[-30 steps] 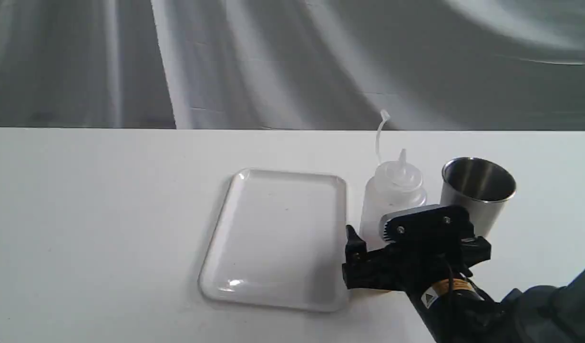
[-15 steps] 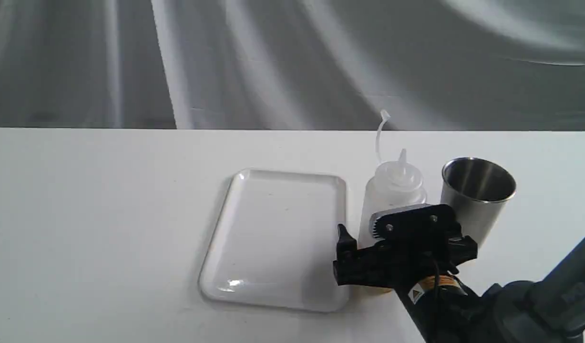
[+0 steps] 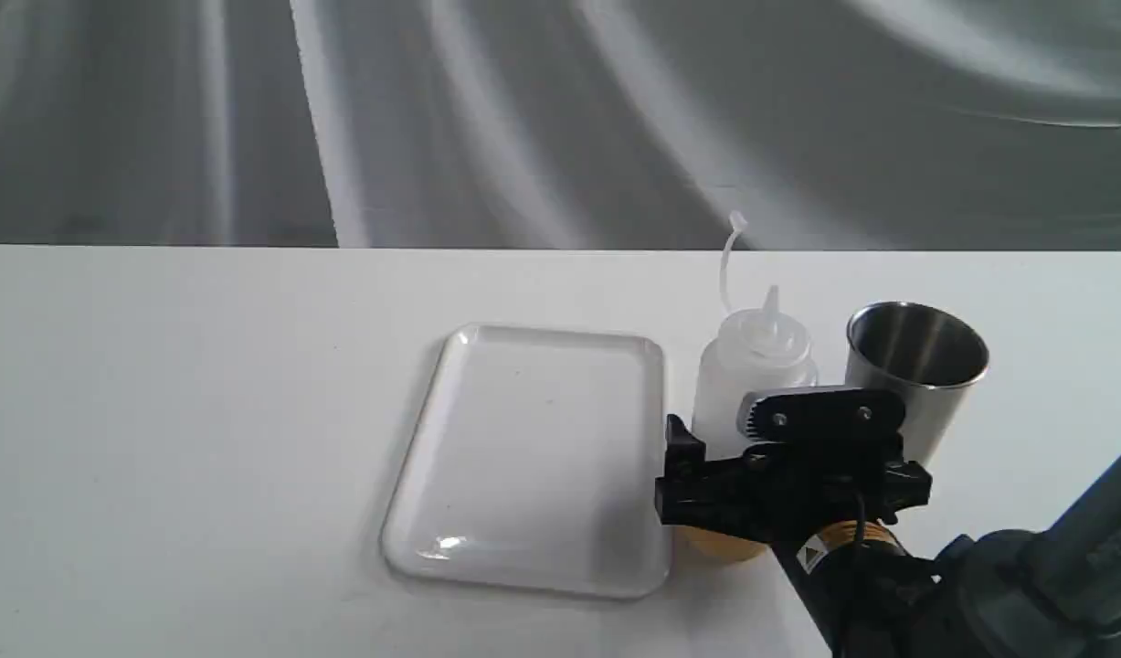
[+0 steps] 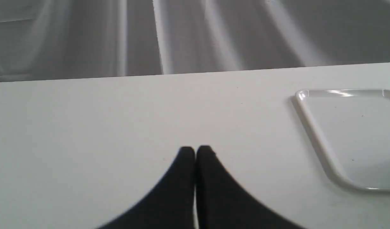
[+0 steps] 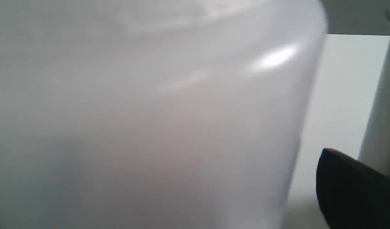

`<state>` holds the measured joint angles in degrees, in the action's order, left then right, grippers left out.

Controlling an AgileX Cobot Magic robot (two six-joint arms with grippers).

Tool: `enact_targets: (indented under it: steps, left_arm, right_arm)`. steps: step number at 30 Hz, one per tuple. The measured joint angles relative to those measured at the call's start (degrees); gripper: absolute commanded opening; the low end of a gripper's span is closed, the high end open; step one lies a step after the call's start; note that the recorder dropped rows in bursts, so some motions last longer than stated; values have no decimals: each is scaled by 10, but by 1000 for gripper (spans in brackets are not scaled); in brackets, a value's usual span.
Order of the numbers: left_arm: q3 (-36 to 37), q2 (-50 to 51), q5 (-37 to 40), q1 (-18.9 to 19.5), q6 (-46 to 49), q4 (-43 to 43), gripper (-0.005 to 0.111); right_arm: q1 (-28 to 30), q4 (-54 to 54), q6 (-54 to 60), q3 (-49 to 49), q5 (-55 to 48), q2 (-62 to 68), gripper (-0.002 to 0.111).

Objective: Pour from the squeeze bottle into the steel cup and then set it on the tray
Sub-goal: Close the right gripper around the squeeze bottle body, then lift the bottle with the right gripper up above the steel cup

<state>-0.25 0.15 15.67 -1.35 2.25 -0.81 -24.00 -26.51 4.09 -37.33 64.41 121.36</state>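
**Approach to the squeeze bottle, before grasp.** The table (image 3: 204, 411) carries three things toward its right end. The tray (image 3: 533, 457) lies flat and bare near the middle. The squeeze bottle (image 3: 752, 366) stands upright just beside the tray's right rim. The steel cup (image 3: 916, 366) stands upright just beyond the bottle, nearest the table's right edge; bottle and cup are close, and whether they touch cannot be told.

The right gripper (image 3: 784, 448) is level with the lower half of the bottle, its jaws spread wide to either side of the body. In the right wrist view the bottle wall (image 5: 150, 111) fills nearly the whole picture, and one dark finger (image 5: 350, 190) stands clear of it (a strip of table shows between them).

Over the last second the gripper drifted toward the tray and then came back. It now sits slightly higher and squarer on the bottle, so the amber liquid at the base shows beneath it. The bottle itself has not moved, and its nozzle and cap strap stand where they stood.

In all likelihood the alignment is nearly finished, and closing the jaws comes next; nothing has been lifted or poured. A soft wall invites a gentle squeeze, or liquid may spurt early.

The left gripper (image 4: 195, 151) is held well above bare table on the far side of the tray from the bottle, fingers pressed together on nothing.
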Motion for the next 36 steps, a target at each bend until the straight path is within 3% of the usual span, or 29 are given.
enact_targets:
  steps: [6,9,12,22,36]
  left_arm:
    - [0,0,0,0,0,0,0]
    - [0,0,0,0,0,0,0]
    - [0,0,0,0,0,0,0]
    - [0,0,0,0,0,0,0]
    - [0,0,0,0,0,0,0]
  right_arm:
    - [0,1,-1,0,0,0,102]
    - [0,1,-2,0,0,0,95]
    - [0,1,-2,0,0,0,79]
    - [0,6,-2,0,0,0,0]
    - [0,2,36,0,-36,-61,0]
